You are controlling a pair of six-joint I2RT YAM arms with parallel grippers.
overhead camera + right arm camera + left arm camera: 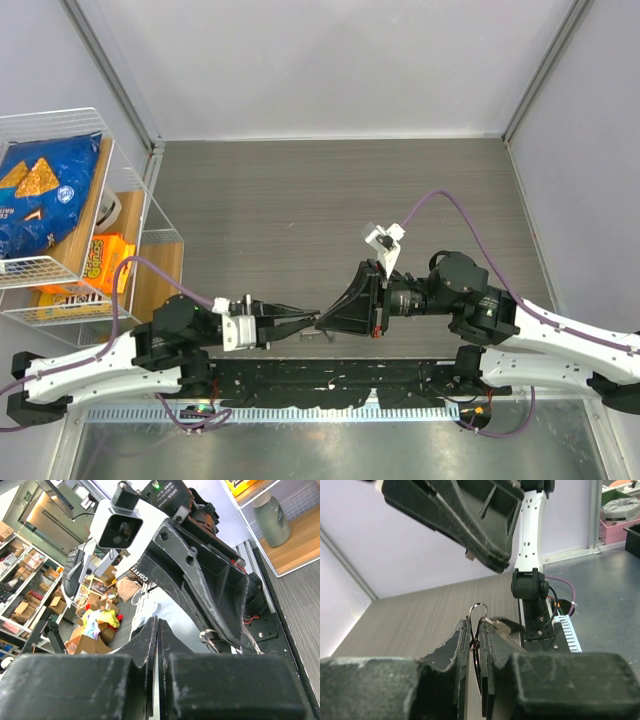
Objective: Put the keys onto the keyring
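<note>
The keyring (479, 608) is a thin silver wire loop standing upright between the fingers of my left gripper (476, 625), its top poking out above the tips. A flat silvery key (509, 628) hangs on the ring and lies against the right finger. The left jaws stand almost together with the wire in the narrow gap. My right gripper (157, 624) is shut with nothing between its fingers. Its tip hovers just above and beyond the ring (210, 637). From above, the left gripper (310, 320) and the right gripper (326, 322) meet tip to tip near the table's front edge.
A white wire shelf (128, 170) stands at the left with a blue chips bag (40, 190) and an orange packet (100, 258). The black mounting rail (330, 378) runs along the near edge under the arms. Grey walls close in the back and the right side.
</note>
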